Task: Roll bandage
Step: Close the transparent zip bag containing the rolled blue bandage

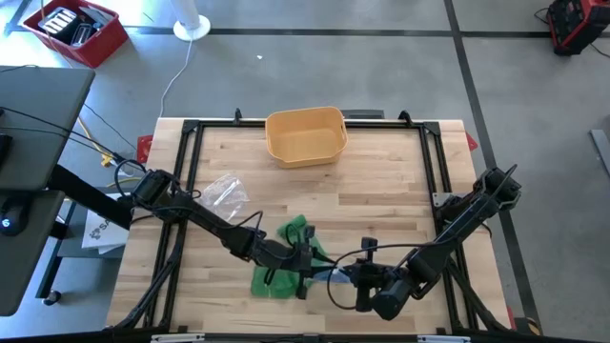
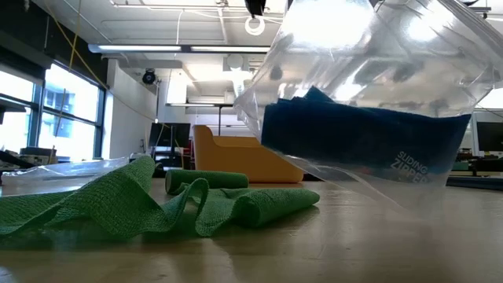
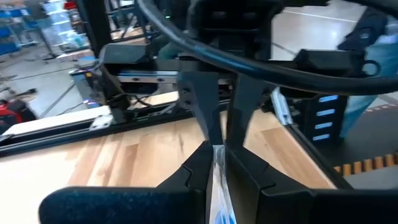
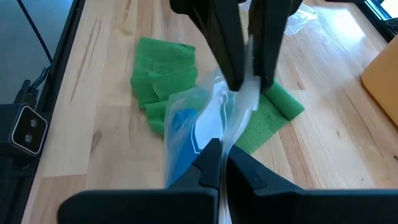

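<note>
Near the front edge of the bench [image 1: 381, 181], both arms meet over a clear zipper bag [image 4: 205, 121] with a blue item inside; the right gripper [image 4: 219, 163] has its jaws together on the bag's edge, and the left gripper [image 4: 249, 81] is pinched onto the same plastic strip from the opposite side, jaws nearly together with only the film between them. The green bandage [image 1: 286, 262] lies loose and rumpled on the wood just beneath and beside the bag, partly unrolled. Its long axis seems to run roughly front to back on the bench, one end curled into a short roll [image 2: 206, 180] that lies crosswise in the low view, the remainder spread in wavy folds toward the front edge. A yellow bin [image 1: 305, 135] sits well apart at the far side, and a second clear bag [image 1: 224, 192] lies near the left arm. Judging by this, the step in hand is parting or shifting the bag, not yet rolling. To do it well, both grips should stay on the plastic lip alone, pull evenly in opposite directions, and keep the bag lifted clear so the bandage underneath is not dragged or further tangled.
</note>
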